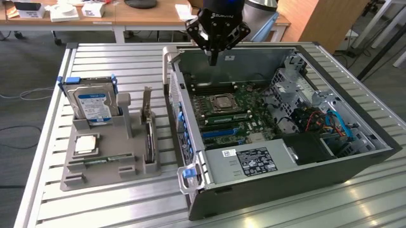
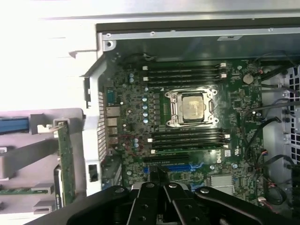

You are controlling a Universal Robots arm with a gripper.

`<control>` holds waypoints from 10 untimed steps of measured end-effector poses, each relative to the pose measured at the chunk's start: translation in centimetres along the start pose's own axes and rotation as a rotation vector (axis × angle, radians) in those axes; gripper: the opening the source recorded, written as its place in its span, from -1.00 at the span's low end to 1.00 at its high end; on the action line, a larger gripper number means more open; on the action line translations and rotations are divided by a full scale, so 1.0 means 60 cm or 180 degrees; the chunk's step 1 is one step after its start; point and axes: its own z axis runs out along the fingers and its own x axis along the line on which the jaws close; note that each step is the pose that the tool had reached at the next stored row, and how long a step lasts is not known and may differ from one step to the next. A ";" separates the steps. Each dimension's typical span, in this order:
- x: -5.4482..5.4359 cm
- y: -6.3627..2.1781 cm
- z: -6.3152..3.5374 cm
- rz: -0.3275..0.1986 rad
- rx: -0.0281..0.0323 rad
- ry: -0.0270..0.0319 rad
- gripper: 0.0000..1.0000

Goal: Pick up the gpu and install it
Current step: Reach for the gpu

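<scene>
The gpu [image 1: 148, 135] stands on edge in a slot of the grey holder [image 1: 104, 176], its silvery bracket [image 1: 147, 100] sticking up, at the exterior view's left of the open computer case [image 1: 355, 166]. In the wrist view the gpu [image 2: 65, 161] shows edge-on beside the case wall. My gripper [image 1: 213, 61] hangs above the far end of the case, over the motherboard [image 1: 235, 111], well away from the gpu. Its fingers are shut with nothing between them. In the wrist view my gripper [image 2: 159, 180] points down over the blue expansion slots [image 2: 180, 167].
The holder also carries a silver hard drive [image 1: 92, 102], a processor chip [image 1: 85, 144] and a narrow memory stick [image 1: 101, 160]. Inside the case are the processor socket [image 2: 192, 107], memory slots [image 2: 185, 71], a power supply [image 1: 254, 160] and cables [image 1: 330, 123]. Everything rests on a slatted metal table [image 1: 101, 57].
</scene>
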 end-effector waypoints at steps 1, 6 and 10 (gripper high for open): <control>0.008 -0.001 0.000 0.0000 0.0000 0.0002 -0.79; 0.045 -0.003 0.000 0.0001 0.0001 0.0012 -0.79; 0.075 -0.006 0.000 0.0001 0.0002 0.0022 -0.79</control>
